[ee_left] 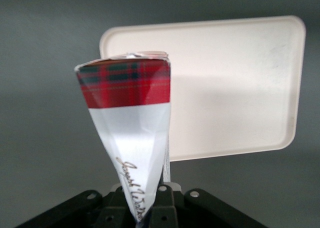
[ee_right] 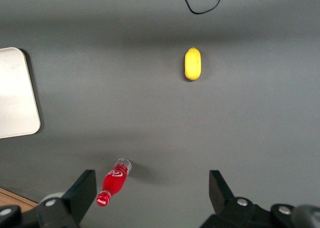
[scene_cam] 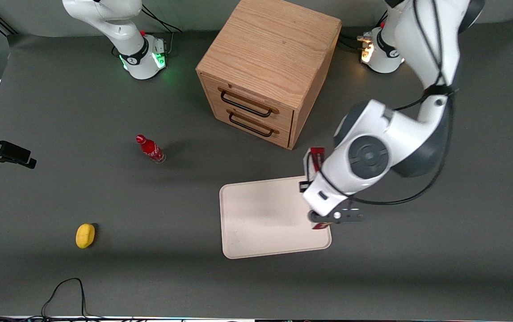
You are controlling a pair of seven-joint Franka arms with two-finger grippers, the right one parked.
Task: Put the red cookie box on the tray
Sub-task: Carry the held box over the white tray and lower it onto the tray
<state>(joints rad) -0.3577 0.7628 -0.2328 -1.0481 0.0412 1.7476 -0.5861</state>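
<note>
Above tray (scene_cam: 261, 214), pincer (ee_left: 145, 208) pinching tartan red cookie box (ee_left: 127, 118)

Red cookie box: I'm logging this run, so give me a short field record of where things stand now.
cookie box: red cookie box held in the gripper, lifted
gripper: shut on the box, over the tray's edge toward the working arm's end
tray: cream tray, nothing lying on it
placed: not yet
cabinet: wooden drawer cabinet, both drawers shut
other things: red bottle, yellow object, both toward the parked arm's end
</note>
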